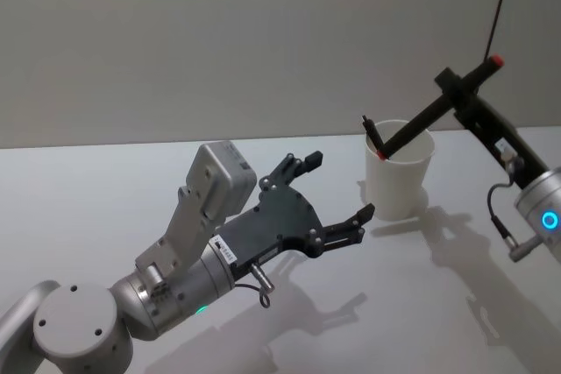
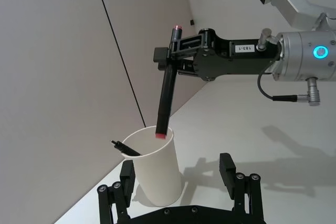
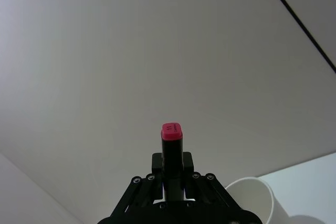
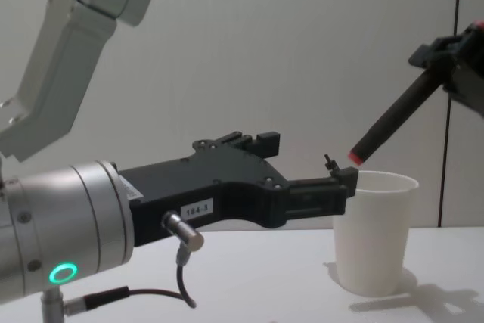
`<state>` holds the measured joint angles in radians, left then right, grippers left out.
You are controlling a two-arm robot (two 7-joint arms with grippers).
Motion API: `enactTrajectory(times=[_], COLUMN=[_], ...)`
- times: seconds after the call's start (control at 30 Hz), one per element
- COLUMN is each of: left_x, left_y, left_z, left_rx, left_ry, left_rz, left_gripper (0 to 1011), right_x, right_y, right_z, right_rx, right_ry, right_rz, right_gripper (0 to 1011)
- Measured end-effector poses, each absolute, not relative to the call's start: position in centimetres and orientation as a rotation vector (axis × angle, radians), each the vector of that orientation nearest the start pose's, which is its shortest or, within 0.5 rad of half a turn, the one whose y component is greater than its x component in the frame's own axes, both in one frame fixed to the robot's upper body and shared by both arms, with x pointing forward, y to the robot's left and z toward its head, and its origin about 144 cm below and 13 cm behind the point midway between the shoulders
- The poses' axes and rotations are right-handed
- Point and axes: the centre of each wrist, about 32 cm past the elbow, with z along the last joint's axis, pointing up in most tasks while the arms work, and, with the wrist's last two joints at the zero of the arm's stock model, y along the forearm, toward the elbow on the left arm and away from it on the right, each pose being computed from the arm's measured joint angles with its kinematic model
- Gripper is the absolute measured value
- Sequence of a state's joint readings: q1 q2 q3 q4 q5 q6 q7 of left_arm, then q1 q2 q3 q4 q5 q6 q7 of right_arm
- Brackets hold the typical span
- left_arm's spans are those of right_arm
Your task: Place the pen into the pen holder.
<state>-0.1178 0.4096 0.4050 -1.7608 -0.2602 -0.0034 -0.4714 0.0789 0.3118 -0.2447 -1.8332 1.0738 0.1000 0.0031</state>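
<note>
We read "183-1" on the right gripper, upper centre, clamping the pen over the cup; left gripper gapes empty.

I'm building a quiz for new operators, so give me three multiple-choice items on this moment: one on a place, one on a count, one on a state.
1. Where is the lower tip of the held pen?
A. At the cup's rim
B. Flat on the table
C. Inside the left pincer

2. How many pens are there in all?
A. One
B. Two
C. Four

3. What state is the left pincer in?
A. Shut on the cup
B. Shut on a pen
C. Open, holding nothing

Answers:
1. A: the pen, gripped by the right pincer, slants down to the rim of the pen holder.
2. B: another pen already leans inside the cup.
3. C: the left pincer has its fingers spread beside the cup, gripping nothing.
</note>
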Motion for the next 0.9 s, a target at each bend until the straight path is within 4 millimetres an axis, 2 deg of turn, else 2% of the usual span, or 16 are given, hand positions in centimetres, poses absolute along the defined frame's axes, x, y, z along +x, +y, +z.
enactTrajectory(times=[0.43, 0.9], left_x=[45.9, 45.9], left_y=[20.5, 20.5], left_z=[120.8, 120.8], left_rx=[0.029, 0.029], left_ry=[-0.211, -0.211], left_rz=[0.659, 0.659], left_gripper=[1001, 1001], right_x=[47.3, 48.4], right_y=[-22.9, -23.5], right_z=[123.8, 123.6], right_rx=[0.586, 0.513], right_ry=[0.455, 0.292], right_rz=[-1.095, -1.122], right_gripper=[208, 208])
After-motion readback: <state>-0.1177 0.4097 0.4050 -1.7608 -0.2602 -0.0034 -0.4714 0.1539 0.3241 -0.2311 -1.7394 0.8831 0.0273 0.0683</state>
